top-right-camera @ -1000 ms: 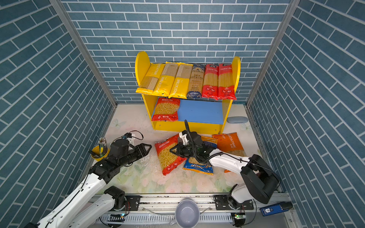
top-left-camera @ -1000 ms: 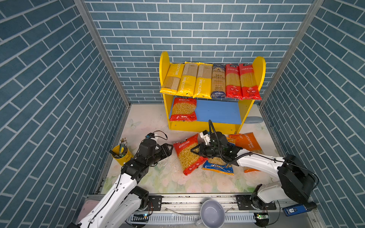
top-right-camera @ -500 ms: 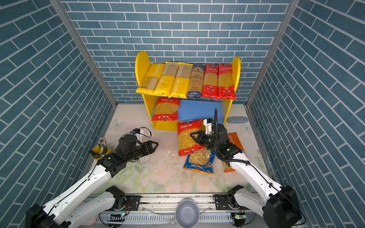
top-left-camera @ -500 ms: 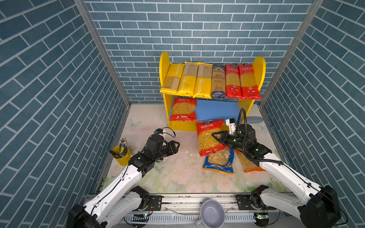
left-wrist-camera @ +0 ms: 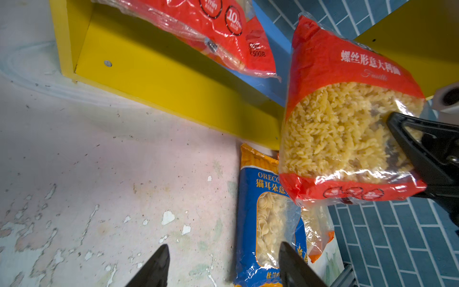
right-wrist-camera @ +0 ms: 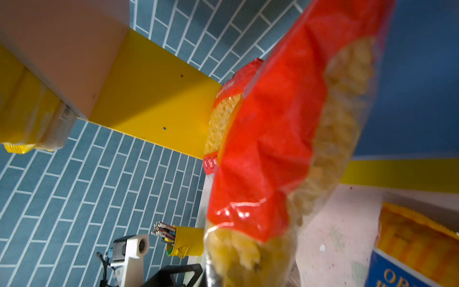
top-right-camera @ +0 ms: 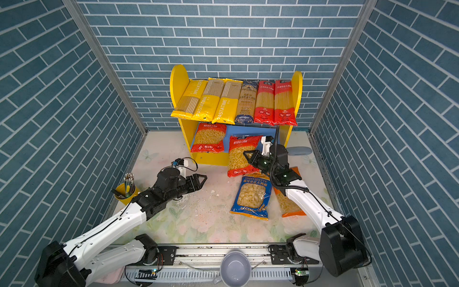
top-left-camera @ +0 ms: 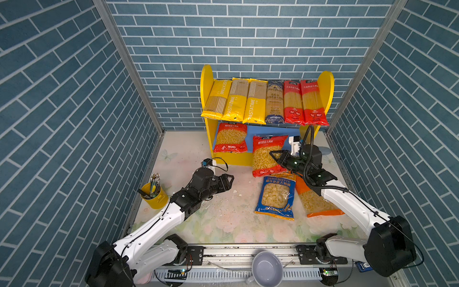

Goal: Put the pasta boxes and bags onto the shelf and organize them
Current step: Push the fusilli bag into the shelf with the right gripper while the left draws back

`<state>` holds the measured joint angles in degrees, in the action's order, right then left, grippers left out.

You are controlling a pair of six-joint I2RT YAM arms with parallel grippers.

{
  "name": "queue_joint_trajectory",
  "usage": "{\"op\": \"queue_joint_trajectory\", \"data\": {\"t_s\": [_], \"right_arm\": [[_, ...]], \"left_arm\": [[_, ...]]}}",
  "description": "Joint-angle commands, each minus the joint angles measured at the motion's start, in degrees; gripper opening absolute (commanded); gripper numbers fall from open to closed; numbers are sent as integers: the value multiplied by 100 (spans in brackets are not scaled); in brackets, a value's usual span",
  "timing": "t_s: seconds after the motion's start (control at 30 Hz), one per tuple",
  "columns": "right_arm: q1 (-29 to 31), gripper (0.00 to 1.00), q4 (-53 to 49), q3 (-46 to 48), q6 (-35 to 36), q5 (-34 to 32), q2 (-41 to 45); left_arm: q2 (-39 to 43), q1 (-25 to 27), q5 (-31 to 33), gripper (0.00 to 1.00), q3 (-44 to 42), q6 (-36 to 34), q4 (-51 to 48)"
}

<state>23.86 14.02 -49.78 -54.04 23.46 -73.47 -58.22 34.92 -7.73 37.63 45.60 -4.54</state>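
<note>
Plainly, the red fusilli bag hangs upright in the right gripper, whose fingers are pinched narrow on the bag's right edge. The bag is clear of the table, just in front of the blue lower board of the shelf, right of the middle. Whether its top edge touches that board is hard to tell from the top views. A second red bag leans on the left end of the lower board. On the upper board six long packs lie side by side, their near ends hanging over the front edge: three yellow packs on the left, one dark-blue pack, then two red packs. Just near of the held bag, a blue orecchiette bag lies flat on the table. An orange bag lies at its right, partly under it and under the right arm. The left gripper hovers low over the table, left of the blue bag, its fingers wide with nothing between them. A yellow pencil cup stands by the left wall and a grey bowl sits at the near edge
</note>
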Motion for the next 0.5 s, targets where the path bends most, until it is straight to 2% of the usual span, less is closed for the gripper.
{"op": "queue_joint_trajectory", "data": {"t_s": [0.0, 0.17, 0.3, 0.47], "right_arm": [[-115, 4, 1692, -433, -246, -41, -299], [-198, 5, 1942, -523, -486, -212, -884], [-202, 4, 1243, -674, -526, -490, -1057], [-197, 3, 842, -831, -645, -750, -1216]], "left_arm": [[-248, 34, 216, 77, -23, -88, 279], [-595, 33, 432, 84, 71, -211, 822], [-975, 33, 254, 86, 219, -163, 1211], [-1394, 104, 24, 87, 219, -108, 1714]]}}
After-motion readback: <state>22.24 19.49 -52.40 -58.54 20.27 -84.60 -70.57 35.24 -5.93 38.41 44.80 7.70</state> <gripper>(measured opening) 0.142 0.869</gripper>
